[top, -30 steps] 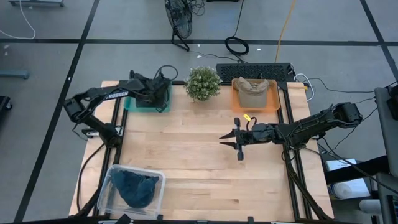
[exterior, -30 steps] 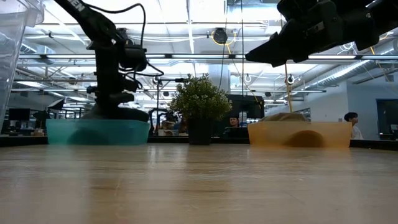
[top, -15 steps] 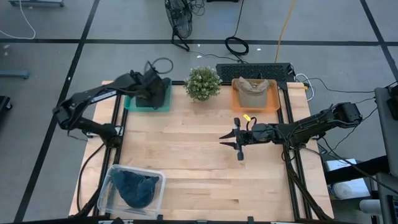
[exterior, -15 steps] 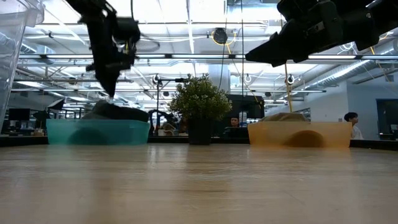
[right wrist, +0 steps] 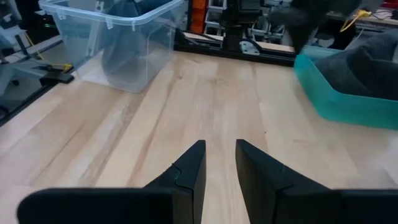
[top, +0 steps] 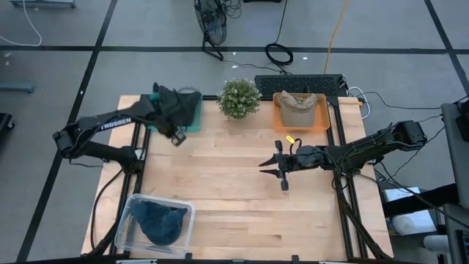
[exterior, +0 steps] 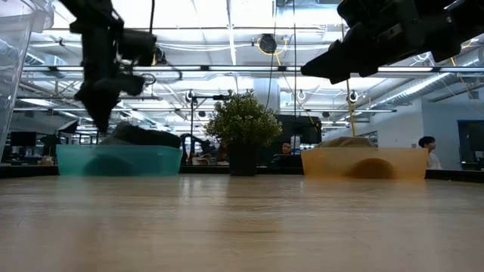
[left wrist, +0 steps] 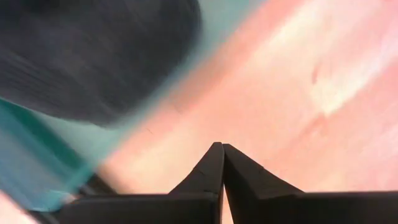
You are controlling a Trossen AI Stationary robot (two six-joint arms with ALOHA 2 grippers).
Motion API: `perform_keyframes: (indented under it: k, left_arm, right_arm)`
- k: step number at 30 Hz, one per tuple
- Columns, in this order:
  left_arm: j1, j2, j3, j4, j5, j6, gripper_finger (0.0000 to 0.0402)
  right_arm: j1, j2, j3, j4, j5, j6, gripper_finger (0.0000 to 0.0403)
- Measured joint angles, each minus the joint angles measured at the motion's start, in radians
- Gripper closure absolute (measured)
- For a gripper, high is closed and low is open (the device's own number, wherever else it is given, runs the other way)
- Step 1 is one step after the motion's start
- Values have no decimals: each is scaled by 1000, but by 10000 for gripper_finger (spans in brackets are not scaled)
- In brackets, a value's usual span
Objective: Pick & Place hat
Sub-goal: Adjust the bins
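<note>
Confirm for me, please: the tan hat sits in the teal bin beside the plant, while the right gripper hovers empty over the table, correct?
Not quite. The high view shows the tan hat in the orange bin beside the plant; the teal bin holds a dark hat. The right gripper does hover empty over the table.

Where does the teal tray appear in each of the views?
High view: teal tray at the table's far edge, left of the plant, partly under the left arm.
Low view: tray at left, plant to its right.
Left wrist view: a teal strip at lower left.
Right wrist view: at the right edge.
Shared landmark: the dark hat in it.
</note>
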Motion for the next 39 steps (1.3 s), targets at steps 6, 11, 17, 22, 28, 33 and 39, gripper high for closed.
perform_keyframes:
  k: [6, 11, 17, 22, 28, 33, 39]
  left_arm:
    - [-27, 0, -139, 73, 40, -47, 389]
    - [-57, 0, -181, 150, 56, -76, 397]
    - [-59, 13, -196, 241, 36, -102, 391]
    - [-23, 17, -208, 376, -46, -70, 394]
    - [116, 17, -208, 456, 5, 1, 397]
    - [221, 58, -208, 486, 72, 76, 391]
    - [283, 160, -178, 551, 158, 181, 393]
  right_arm:
    - [0, 0, 0, 13, 1, 0, 328]
    - [0, 0, 0, 21, 2, 0, 328]
    - [0, 0, 0, 33, 2, 0, 328]
    - [0, 0, 0, 34, 2, -1, 328]
    - [0, 0, 0, 39, 2, -1, 328]
    - [0, 0, 0, 52, 2, -5, 328]
    - [0, 0, 0, 52, 2, -7, 328]
